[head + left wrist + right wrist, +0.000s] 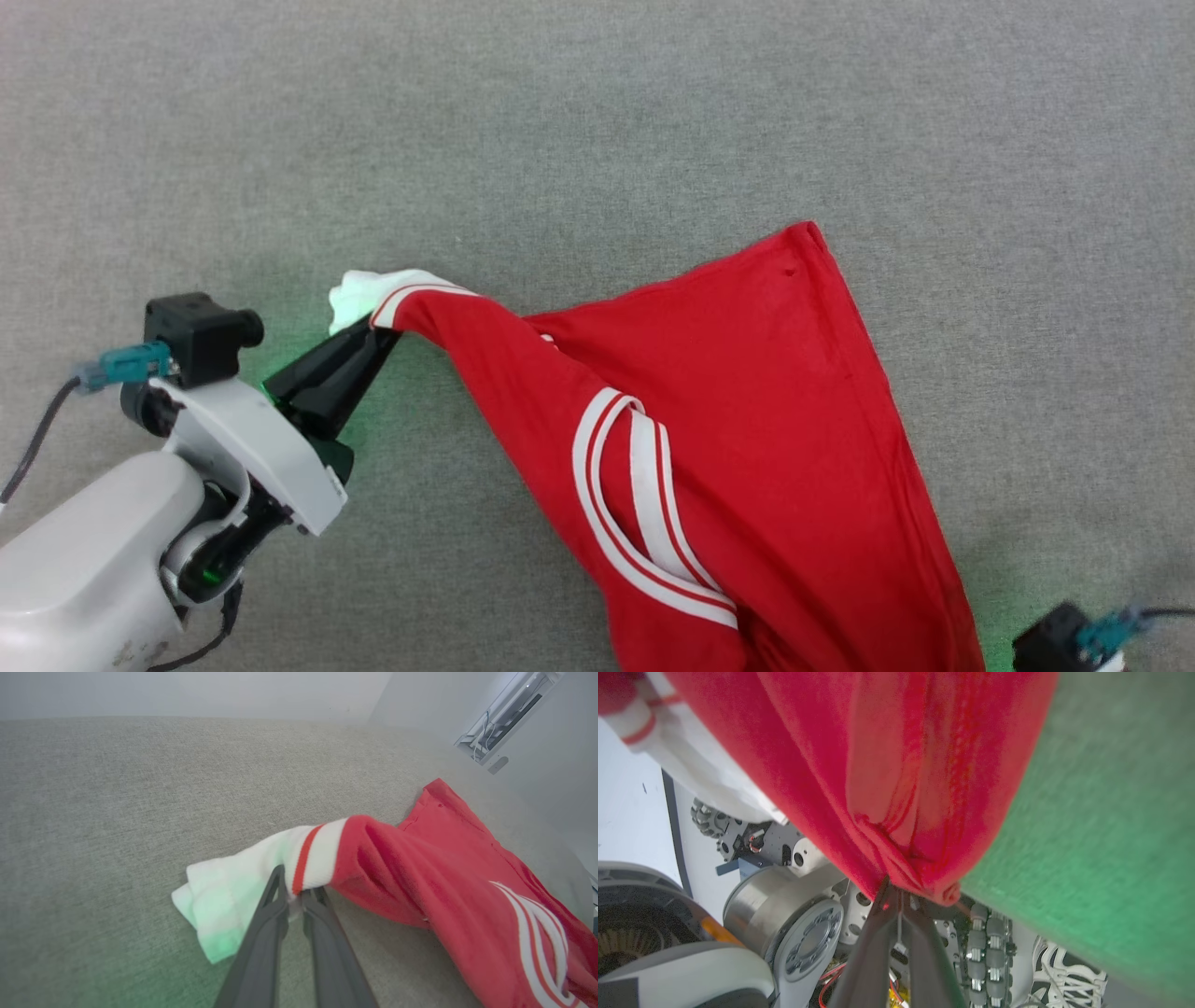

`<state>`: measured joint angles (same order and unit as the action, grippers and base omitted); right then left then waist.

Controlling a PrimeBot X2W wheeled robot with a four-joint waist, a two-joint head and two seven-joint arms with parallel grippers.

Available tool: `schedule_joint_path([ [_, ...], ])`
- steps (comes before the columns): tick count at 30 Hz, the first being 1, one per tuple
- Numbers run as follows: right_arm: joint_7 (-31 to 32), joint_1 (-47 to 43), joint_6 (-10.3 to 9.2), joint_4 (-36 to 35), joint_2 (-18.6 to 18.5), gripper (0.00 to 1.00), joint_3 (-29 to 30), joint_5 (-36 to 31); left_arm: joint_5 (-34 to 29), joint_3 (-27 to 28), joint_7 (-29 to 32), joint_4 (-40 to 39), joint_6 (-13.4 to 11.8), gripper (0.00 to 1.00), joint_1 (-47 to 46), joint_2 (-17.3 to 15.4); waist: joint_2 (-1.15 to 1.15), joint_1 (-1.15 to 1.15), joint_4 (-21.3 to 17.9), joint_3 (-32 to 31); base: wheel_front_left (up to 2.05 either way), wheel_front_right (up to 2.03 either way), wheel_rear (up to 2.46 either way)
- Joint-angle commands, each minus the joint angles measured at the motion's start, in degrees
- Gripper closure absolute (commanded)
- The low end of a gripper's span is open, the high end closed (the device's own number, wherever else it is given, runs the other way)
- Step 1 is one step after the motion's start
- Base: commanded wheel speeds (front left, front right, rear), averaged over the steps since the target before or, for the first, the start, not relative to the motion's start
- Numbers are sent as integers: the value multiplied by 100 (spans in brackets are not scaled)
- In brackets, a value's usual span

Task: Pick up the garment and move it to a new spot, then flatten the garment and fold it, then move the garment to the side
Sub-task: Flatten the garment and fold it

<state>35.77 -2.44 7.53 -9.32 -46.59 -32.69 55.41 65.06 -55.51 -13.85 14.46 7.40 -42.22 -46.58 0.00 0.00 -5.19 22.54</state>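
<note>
The garment (738,420), a red top with white striped trim, lies between my two grippers on the grey fabric surface. My left gripper (378,338) is shut on the white sleeve end at the left; in the left wrist view the same gripper (299,891) pinches the white cuff beside its red stripe, and the garment (448,877) trails away to the right. In the right wrist view my right gripper (896,895) is shut on a bunched red edge of the garment (887,765), which hangs above it. One red corner rests on the surface at the upper right.
The grey fabric surface (560,121) spreads wide behind and to the left of the garment. Under the right gripper I see the robot's wheeled base (803,933) and a shoe (1064,975). A wall with a cable fixture (504,718) stands beyond the surface.
</note>
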Motion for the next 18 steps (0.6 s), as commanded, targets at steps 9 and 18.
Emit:
schedule_joint_path([
  [9,-528,105,-10,-507,-241,0,634,-91,97,-147,-67,-17,9,100,-52,-2,0,0,26,-84,0,0,0],
  [18,-632,613,-8,-1406,-556,0,2412,-338,-90,51,-136,-319,10,100,205,156,0,0,259,-48,0,0,0],
])
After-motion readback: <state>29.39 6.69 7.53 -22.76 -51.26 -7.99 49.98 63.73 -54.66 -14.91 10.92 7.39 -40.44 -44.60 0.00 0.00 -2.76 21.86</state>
